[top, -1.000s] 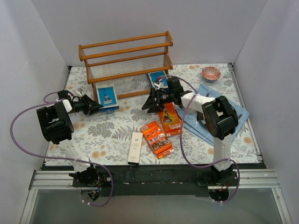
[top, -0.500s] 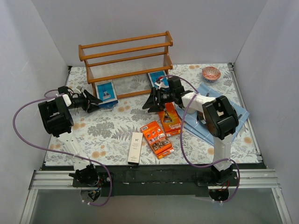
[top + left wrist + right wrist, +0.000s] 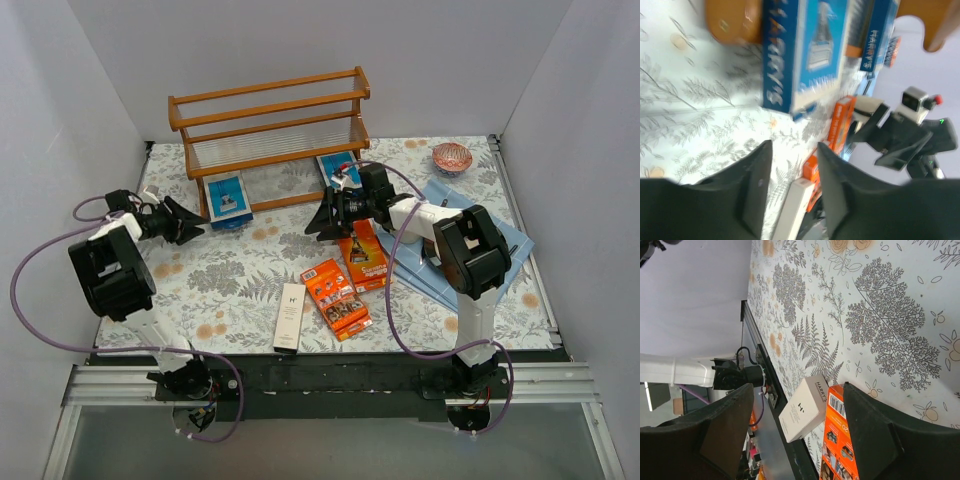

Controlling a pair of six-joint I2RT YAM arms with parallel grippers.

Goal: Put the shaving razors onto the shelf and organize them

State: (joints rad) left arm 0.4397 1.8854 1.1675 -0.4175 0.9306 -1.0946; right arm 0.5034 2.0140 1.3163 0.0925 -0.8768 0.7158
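Two blue packs stand at the bottom of the shelf, one near each end. In front of the shelf, two orange packs and the white box lie on the desk. The left pincer and right pincer hover there, both spread and empty.

A small red bowl sits beyond a blue cloth on the floral table.

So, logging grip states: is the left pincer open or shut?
Open. In the wrist view the left pincer has its fingers apart, nothing held between them.
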